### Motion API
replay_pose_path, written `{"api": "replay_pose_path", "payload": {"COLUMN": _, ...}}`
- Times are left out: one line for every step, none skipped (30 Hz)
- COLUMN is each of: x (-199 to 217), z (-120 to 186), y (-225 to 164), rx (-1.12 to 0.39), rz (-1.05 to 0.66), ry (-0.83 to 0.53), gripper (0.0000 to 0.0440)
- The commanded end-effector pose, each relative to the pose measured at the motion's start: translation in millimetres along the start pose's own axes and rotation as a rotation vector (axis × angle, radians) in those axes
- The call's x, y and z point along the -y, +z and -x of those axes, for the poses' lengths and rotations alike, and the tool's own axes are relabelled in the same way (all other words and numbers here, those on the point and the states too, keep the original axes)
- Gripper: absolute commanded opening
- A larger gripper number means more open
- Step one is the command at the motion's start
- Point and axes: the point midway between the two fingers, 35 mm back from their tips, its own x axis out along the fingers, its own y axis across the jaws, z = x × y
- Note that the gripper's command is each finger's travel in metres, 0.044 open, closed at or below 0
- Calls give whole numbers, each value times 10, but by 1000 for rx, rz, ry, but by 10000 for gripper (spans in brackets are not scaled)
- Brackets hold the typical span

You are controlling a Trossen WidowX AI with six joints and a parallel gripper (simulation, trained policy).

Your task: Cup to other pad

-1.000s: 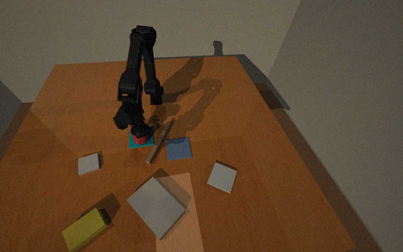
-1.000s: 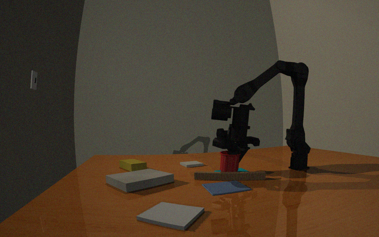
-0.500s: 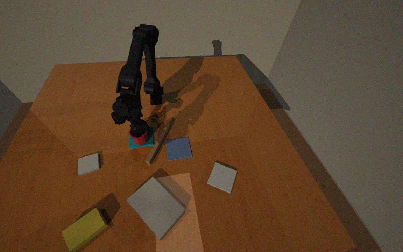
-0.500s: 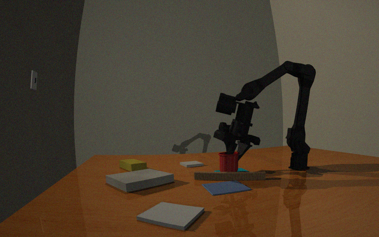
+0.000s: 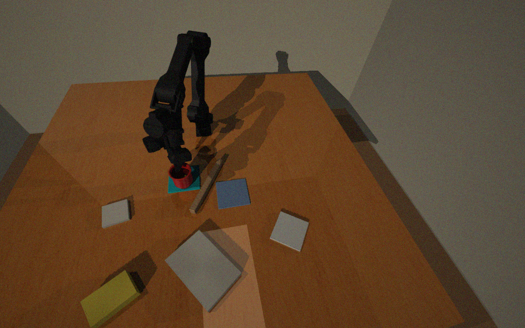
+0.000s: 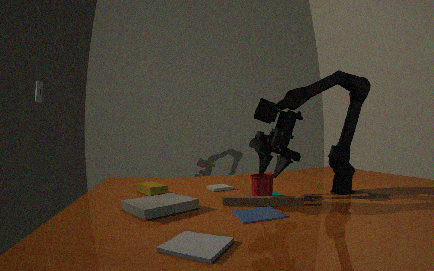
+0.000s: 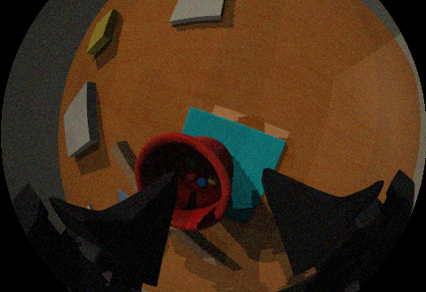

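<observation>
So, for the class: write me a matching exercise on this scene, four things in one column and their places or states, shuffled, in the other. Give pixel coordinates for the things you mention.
Things
1. Red cup [image 5: 183, 180] [image 6: 262, 186] [image 7: 225, 159]
2. Marbles [image 7: 202, 183]
3. Gripper [image 5: 178, 170] [image 6: 268, 176] [image 7: 220, 177]
4. Blue pad [image 5: 233, 193] [image 6: 259, 215]

Places and states
A. Inside the cup
B. Flat on the table, with nothing standing on it
C. Upright on the teal pad [image 5: 196, 184] [image 6: 278, 194] [image 7: 257, 150]
D. Open, fingers apart

Right pairs: 1-C, 2-A, 3-D, 4-B
</observation>
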Motion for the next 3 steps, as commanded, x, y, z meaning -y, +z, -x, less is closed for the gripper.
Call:
{"api": "replay_pose_path", "payload": {"x": -8, "z": 86, "y": 30, "rx": 14, "rz": -1, "ry": 22, "gripper": 296}}
{"api": "replay_pose_path", "payload": {"x": -13, "z": 115, "y": 44, "rx": 20, "rz": -1, "ry": 28, "gripper": 301}}
{"api": "replay_pose_path", "payload": {"x": -18, "z": 147, "y": 59, "rx": 27, "rz": -2, "ry": 36, "gripper": 307}}
